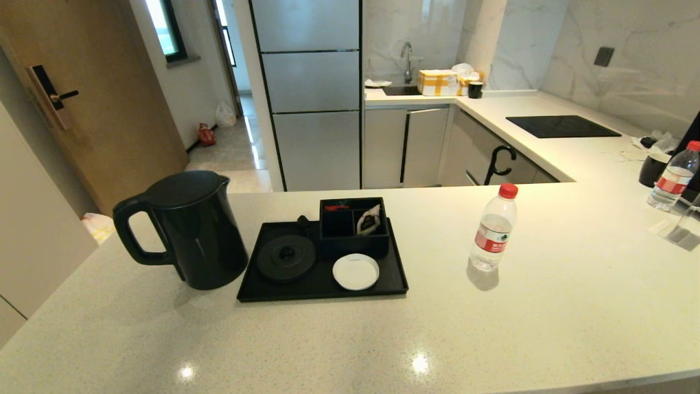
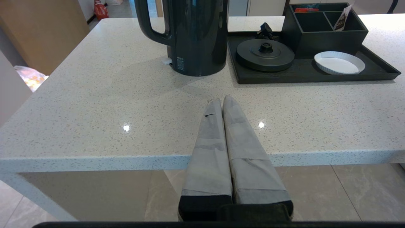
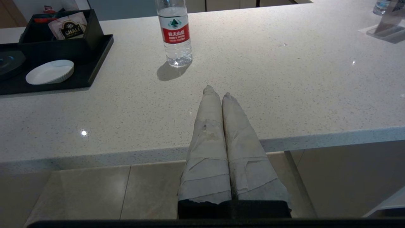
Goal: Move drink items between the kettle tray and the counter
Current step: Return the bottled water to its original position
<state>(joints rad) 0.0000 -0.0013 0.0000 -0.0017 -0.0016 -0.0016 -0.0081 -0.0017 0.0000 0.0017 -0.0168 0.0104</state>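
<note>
You are looking at the counter [image 1: 547, 306], bearing the kettle [image 1: 191, 230] just left of the kettle tray [image 1: 322, 287], off its round base [image 1: 286, 257]; the water bottle [image 1: 494, 229] is standing well right of the tray. The head and right wrist views are showing a second bottle [image 1: 674, 178] far right. Only the wrist views are showing the left gripper [image 2: 220, 102] and right gripper [image 3: 216, 91], both hovering at the near edge, fingers pressed together, holding nothing.
</note>
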